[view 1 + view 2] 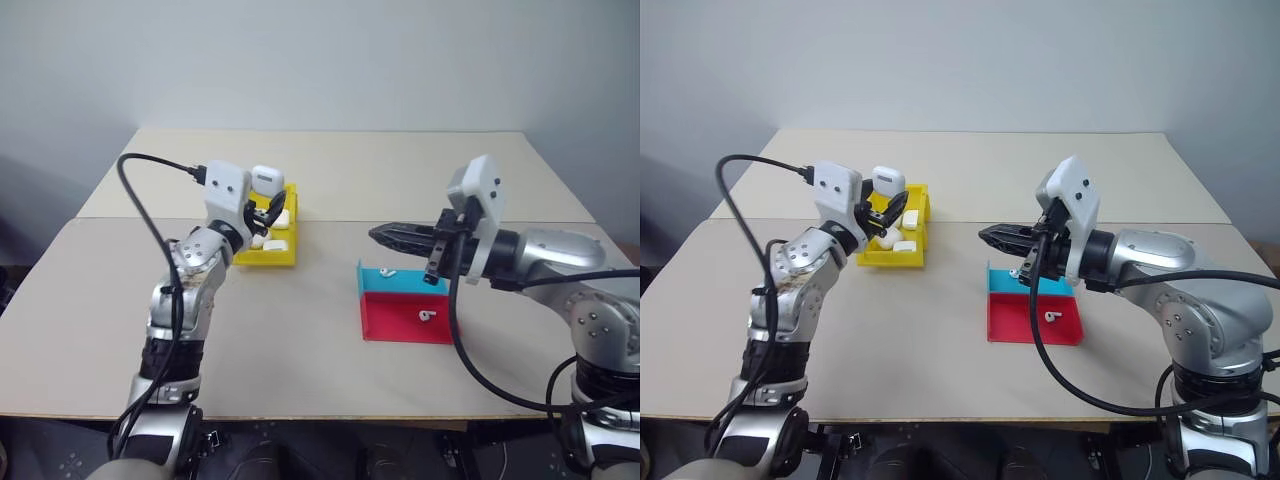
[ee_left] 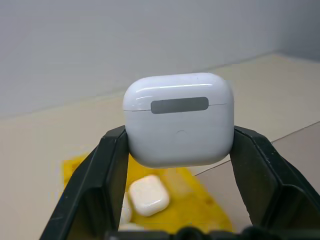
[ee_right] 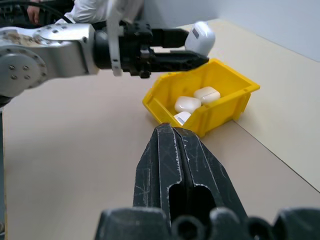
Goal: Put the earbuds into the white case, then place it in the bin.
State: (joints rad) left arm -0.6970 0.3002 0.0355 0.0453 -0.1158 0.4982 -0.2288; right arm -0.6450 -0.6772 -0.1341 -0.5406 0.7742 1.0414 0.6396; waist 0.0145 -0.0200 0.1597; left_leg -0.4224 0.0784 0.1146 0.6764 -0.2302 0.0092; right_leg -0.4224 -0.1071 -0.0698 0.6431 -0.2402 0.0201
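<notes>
My left gripper is shut on the white case, lid closed, and holds it just above the far end of the yellow bin. From the wrist, the case sits squeezed between both fingers. Several similar cases lie inside the bin. My right gripper is shut with nothing in it. It hovers level over the table to the right of the bin and points toward it. Two earbuds lie below it, one on the teal part of a tray, the other on the red part.
The red-and-teal tray lies right of centre on the beige table. A seam runs across the table under the bin. A person's white sleeve shows beyond the left arm in the right wrist view.
</notes>
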